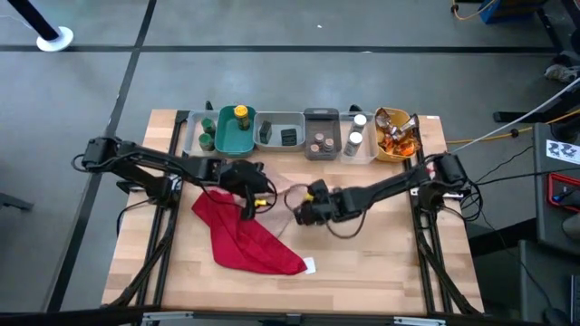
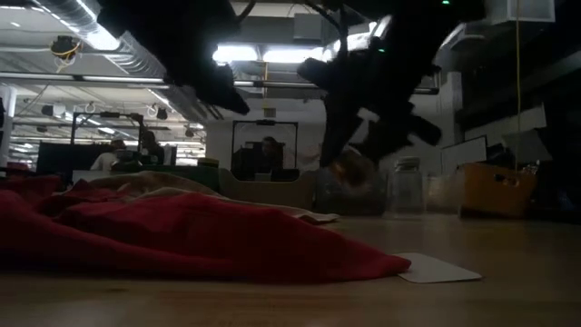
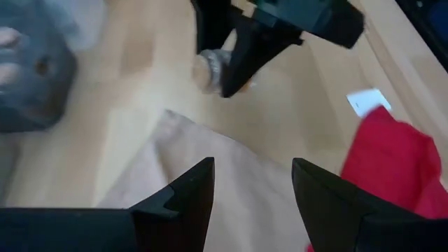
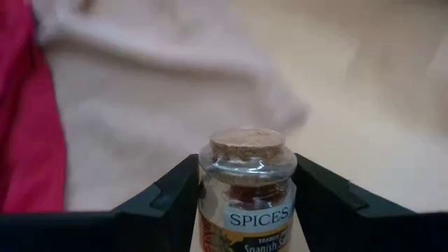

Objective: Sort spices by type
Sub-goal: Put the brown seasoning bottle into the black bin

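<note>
My right gripper (image 4: pixel 245 171) is shut on a small glass jar (image 4: pixel 246 183) with a cork stopper and a "SPICES" label. It is raised above mid-table (image 1: pixel 304 208) and shows in the low view as the jar (image 2: pixel 352 170). My left gripper (image 3: pixel 252 171) is open and hovers over a tan cloth (image 3: pixel 210 196), just to the left of the right gripper (image 1: pixel 251 201). A red cloth (image 1: pixel 240 240) lies crumpled on the table on the near side of the left gripper. More spices sit in bins along the far edge: green boxes and a yellow-capped bottle (image 1: pixel 240 114). My right gripper pinches the jar's glass body (image 4: pixel 210 203) between its two fingers, one on each side at label height. The cork end (image 4: pixel 246 143) points out past the fingertips. The arm comes in from the table's right. The jar is lifted clear of the table (image 2: pixel 352 170).
A row of bins lines the far edge: a teal bin (image 1: pixel 231 143), grey bins (image 1: pixel 281 118) (image 1: pixel 320 115), a clear bin with white-capped jars (image 1: pixel 356 154), and a yellow bin with orange packets (image 1: pixel 399 156). A white card (image 1: pixel 310 265) lies near the red cloth's corner.
</note>
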Controlling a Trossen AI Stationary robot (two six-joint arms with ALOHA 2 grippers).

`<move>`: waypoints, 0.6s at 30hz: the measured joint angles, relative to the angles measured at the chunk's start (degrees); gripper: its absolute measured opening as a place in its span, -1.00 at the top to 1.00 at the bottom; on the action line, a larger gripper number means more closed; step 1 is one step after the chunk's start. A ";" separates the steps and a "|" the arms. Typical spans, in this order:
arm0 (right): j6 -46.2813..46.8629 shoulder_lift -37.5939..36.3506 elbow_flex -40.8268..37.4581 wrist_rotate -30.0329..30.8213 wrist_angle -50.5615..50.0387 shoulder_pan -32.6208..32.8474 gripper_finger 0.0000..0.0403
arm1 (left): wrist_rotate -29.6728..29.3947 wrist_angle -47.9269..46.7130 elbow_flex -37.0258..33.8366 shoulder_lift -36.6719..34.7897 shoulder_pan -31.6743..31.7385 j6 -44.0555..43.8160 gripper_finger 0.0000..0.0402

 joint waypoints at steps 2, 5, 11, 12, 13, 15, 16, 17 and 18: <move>-3.90 -1.70 -0.02 2.75 0.04 -1.84 0.04 | 0.00 -0.24 0.00 -1.43 1.18 0.13 0.10; -9.63 -4.39 -0.02 7.06 0.08 -5.02 0.04 | 0.00 -0.15 0.00 -3.77 3.04 1.05 0.10; -21.39 -6.11 -0.02 16.15 1.93 -13.63 0.04 | 0.00 1.36 0.00 -6.44 6.86 3.80 0.10; -23.35 -6.05 -0.02 16.69 2.83 -15.48 0.04 | 0.00 1.64 0.00 -6.62 7.54 4.50 0.10; -25.11 -5.65 -0.02 17.09 4.40 -17.27 0.04 | 0.00 1.85 0.00 -6.67 8.19 4.84 0.10; -29.27 -5.08 -0.04 17.05 7.33 -21.09 0.03 | 0.00 2.05 0.00 -6.67 9.48 5.87 0.10; -31.29 -5.02 -0.12 17.05 8.28 -22.83 0.03 | 0.00 2.05 0.00 -6.67 10.16 6.26 0.10; -33.08 -4.76 -0.13 17.19 10.29 -24.58 0.03 | -0.02 2.03 0.00 -6.67 10.87 6.59 0.10; -34.44 -4.62 -0.02 17.13 12.56 -26.19 0.04 | 0.00 1.99 0.00 -6.67 11.56 6.79 0.10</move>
